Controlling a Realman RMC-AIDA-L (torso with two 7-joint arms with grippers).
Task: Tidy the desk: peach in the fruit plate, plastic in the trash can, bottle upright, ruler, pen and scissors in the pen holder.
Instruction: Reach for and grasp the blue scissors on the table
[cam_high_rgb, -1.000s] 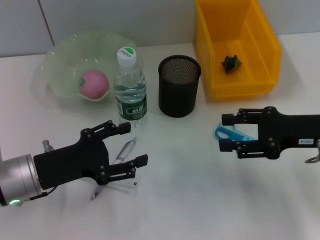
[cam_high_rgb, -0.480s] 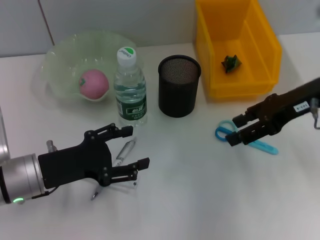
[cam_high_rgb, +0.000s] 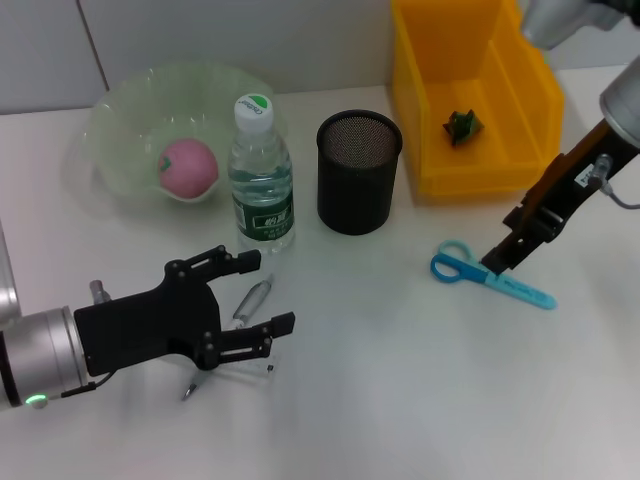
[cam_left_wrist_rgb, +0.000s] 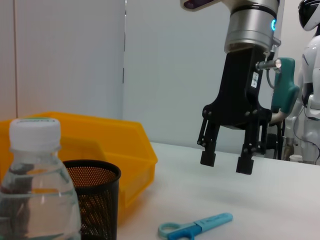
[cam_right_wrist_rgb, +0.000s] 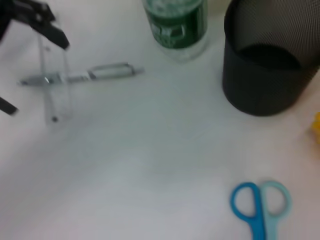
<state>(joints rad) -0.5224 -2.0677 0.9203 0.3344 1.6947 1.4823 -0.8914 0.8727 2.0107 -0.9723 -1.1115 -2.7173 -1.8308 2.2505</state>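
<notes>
White desk (cam_high_rgb: 380, 380), pale wall panels (cam_left_wrist_rgb: 70, 55), white humanoid robot (cam_left_wrist_rgb: 312, 100) behind

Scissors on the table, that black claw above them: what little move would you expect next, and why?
Probably a short, straight drop. The right gripper hangs above the scissors with its jaws open, not touching them, and they lie flat on the table, outside the pen holder. Lowering the jaws around them would allow a grasp. The left gripper hovers over the pen.

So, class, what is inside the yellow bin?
Inside the yellow bin lies one small dark green crumpled piece of plastic on the floor. The near wall hides the floor's front strip, so anything there cannot be seen.
</notes>
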